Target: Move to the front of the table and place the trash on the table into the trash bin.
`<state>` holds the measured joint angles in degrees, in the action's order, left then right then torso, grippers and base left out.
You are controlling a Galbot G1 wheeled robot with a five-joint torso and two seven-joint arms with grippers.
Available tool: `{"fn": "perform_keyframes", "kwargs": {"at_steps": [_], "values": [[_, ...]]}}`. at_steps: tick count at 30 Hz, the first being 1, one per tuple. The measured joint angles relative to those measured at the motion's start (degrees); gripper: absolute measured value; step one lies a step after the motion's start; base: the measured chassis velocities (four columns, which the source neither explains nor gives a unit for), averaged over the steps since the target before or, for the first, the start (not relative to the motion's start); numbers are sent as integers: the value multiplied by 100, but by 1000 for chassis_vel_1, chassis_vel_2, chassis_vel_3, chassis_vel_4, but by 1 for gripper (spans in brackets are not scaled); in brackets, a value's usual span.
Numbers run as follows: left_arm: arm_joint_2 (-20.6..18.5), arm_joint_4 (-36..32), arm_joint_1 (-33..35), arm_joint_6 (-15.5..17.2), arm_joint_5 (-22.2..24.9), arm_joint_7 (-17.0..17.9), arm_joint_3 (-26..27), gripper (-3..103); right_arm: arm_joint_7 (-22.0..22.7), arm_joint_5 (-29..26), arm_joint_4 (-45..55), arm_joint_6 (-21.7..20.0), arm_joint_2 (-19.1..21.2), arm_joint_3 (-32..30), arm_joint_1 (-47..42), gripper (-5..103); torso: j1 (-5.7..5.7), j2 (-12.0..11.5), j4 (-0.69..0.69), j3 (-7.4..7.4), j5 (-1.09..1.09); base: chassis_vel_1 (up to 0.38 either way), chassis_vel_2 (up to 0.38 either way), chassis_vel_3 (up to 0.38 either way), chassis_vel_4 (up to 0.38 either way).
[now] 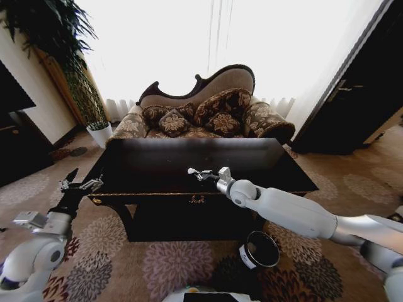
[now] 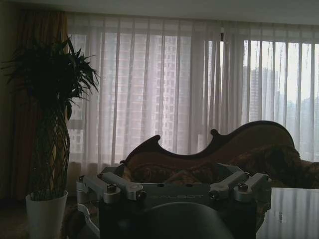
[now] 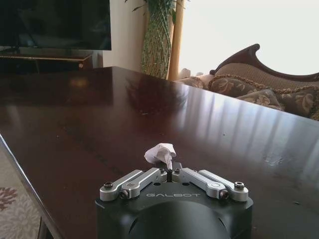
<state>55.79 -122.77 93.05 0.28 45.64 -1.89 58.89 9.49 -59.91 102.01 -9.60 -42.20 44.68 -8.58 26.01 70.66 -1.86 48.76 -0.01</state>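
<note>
The glossy black table [image 1: 157, 157] stands straight ahead, and its top [image 3: 75, 114] spreads out in the right wrist view. My right gripper [image 1: 195, 172] reaches over the table's front part. In the right wrist view its fingers [image 3: 169, 173] are shut on a crumpled white paper wad [image 3: 160, 152], held just over the tabletop. My left gripper [image 1: 80, 185] hovers by the table's front left corner, open and holding nothing. The trash bin [image 1: 261, 249], round and dark with a pale rim, stands on the carpet below the table's front edge, under my right arm.
A patterned sofa [image 1: 208, 107] with cushions stands behind the table. A tall plant in a white pot [image 1: 99, 133] is at the back left, near a dark cabinet [image 1: 16, 148]. A dark door [image 1: 352, 94] is at the right. Floral carpet surrounds the table.
</note>
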Motion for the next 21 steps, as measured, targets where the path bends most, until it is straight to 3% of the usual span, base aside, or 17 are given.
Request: {"fn": "perform_keyframes", "kwargs": {"at_steps": [9, 12, 14, 16, 18, 21], "values": [[0, 1, 0, 0, 0, 0, 0, 100, 60, -70, 402, -20, 533, -1041, -794, 0, 0, -1, 0, -1, 0, 0, 0, 0, 0], [0, 0, 0, 0, 0, 0, 0, 100, -92, 89, 581, 60, 911, -2058, -1751, 0, 0, -1, -1, 0, 3, 0, 0, 0, 0], [0, 0, 0, 0, 0, 0, 0, 100, -133, 148, 607, 93, 978, -2256, -1916, 0, 0, -1, -2, 0, 3, 0, 0, 0, 0], [0, 0, 0, 0, 0, 0, 0, 100, -251, 312, 745, 245, 1238, -2951, -2520, 0, 0, 0, -2, -1, 0, 0, 0, 0, 0], [0, 0, 0, 0, 0, 0, 0, 100, -277, 354, 775, 302, 1307, -3123, -2678, 0, 0, 0, -2, -1, 2, 0, 0, 0, 0], [0, 0, 0, 0, 0, 0, 0, 100, -349, 527, 951, 382, 1369, -4129, -3496, 0, 0, 0, 0, -1, 0, 0, 0, 0, 0]]}}
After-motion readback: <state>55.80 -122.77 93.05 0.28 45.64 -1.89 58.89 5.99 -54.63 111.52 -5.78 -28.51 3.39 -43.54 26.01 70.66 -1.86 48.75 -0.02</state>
